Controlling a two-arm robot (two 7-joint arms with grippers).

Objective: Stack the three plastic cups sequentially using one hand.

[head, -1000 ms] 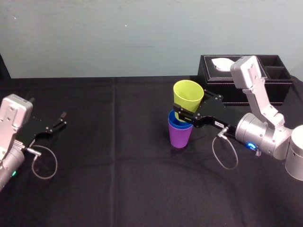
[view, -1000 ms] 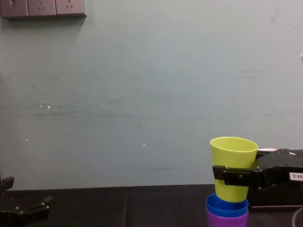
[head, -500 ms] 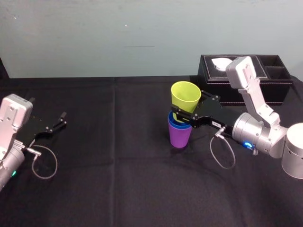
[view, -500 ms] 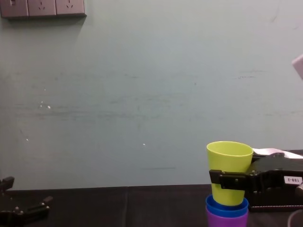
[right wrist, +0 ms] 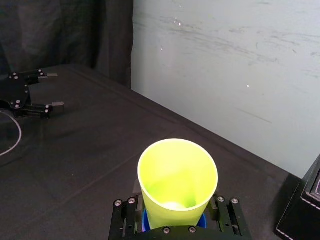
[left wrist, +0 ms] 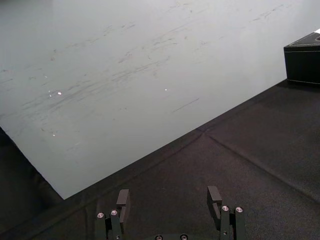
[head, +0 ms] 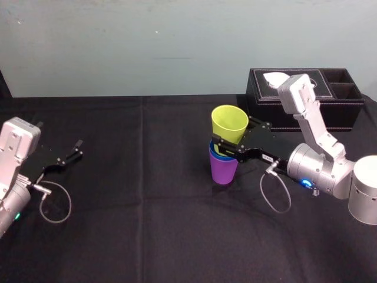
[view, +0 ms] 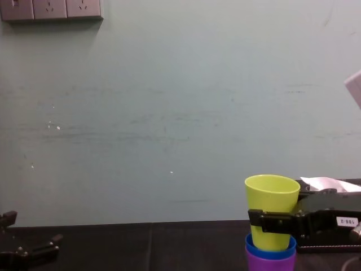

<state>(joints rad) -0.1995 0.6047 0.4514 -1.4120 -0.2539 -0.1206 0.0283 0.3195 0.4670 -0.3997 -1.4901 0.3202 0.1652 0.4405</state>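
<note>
The purple cup (head: 224,170) stands upright mid-table with the blue cup (head: 215,155) nested in it; only the blue rim shows. The yellow-green cup (head: 230,124) sits tilted, its base partly down inside the blue one. My right gripper (head: 227,145) is shut on the yellow-green cup's lower wall, one finger on each side. From the side, the yellow-green cup (view: 272,210) rises above the blue rim (view: 271,252) and the purple cup (view: 271,264). In the right wrist view, the yellow-green cup (right wrist: 177,180) stands between my fingers. My left gripper (head: 75,148) rests open at the table's left.
A black tissue box (head: 306,97) with side compartments stands at the back right, behind my right arm. Black cloth (head: 141,206) covers the table. A looped cable hangs from each wrist. A pale wall (view: 169,113) runs behind the table.
My right gripper has come down and slightly left with the yellow-green cup, whose base now sits deeper inside the blue cup. The left arm has not moved.
</note>
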